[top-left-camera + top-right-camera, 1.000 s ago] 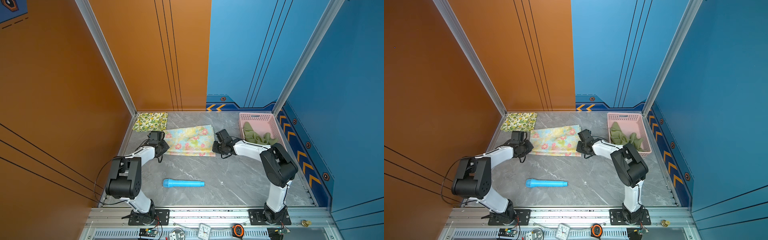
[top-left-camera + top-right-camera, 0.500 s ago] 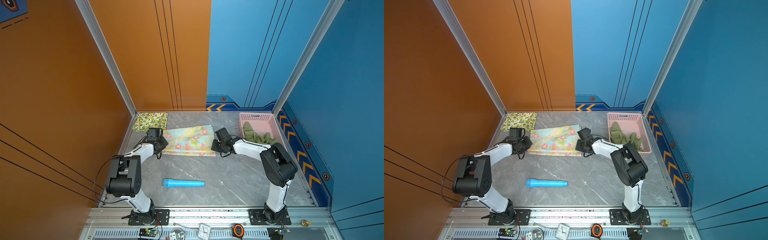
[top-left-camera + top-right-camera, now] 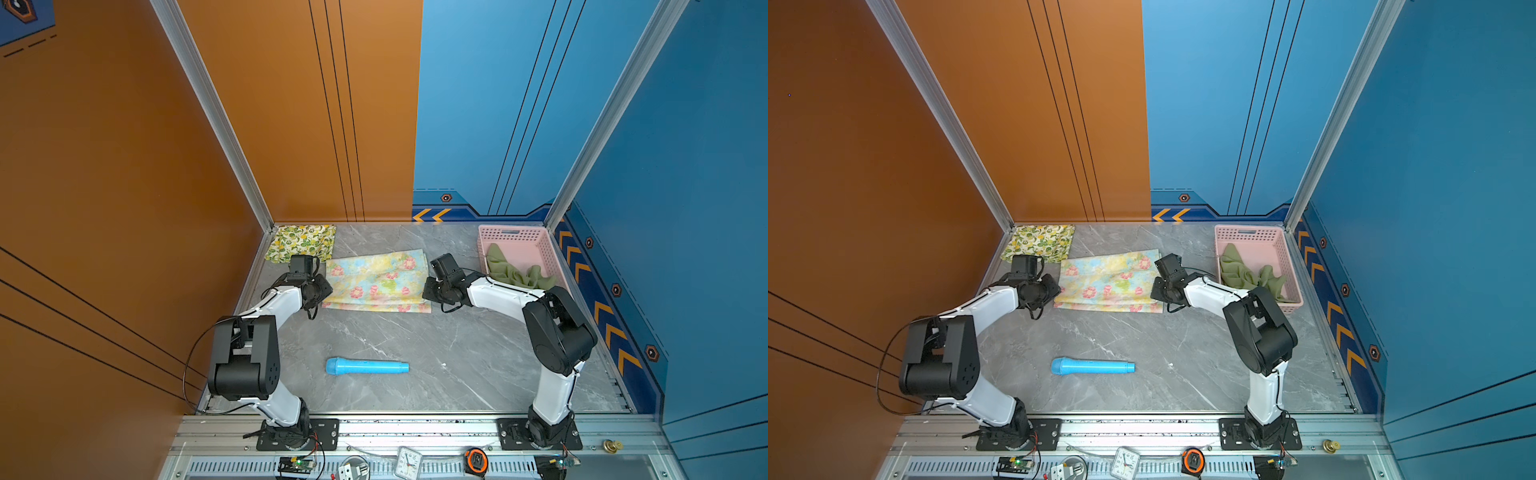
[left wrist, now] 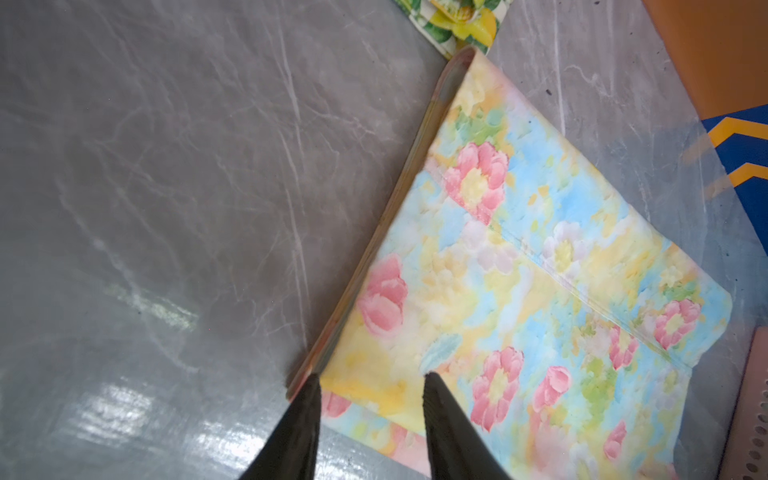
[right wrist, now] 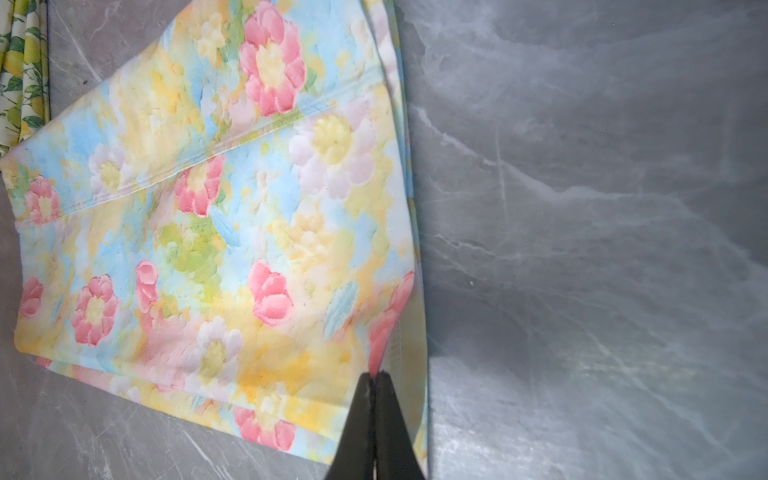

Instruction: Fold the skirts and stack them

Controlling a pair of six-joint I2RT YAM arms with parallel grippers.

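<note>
Top views: floral skirt (image 3: 376, 280) lies flat, long axis left–right, spanning from left gripper (image 3: 320, 291) at its left end to right gripper (image 3: 430, 286) at its right end. Each arm is nearer its own end. Lemon skirt (image 3: 301, 243) folded, back-left corner. Green skirt (image 3: 515, 272) heaped in basket (image 3: 519, 237).

Left wrist: jaws part open, astride the skirt's near corner, nothing clamped.

Right wrist: jaws closed, apparently pinching the skirt's edge. Waist end: cannot tell.
</note>
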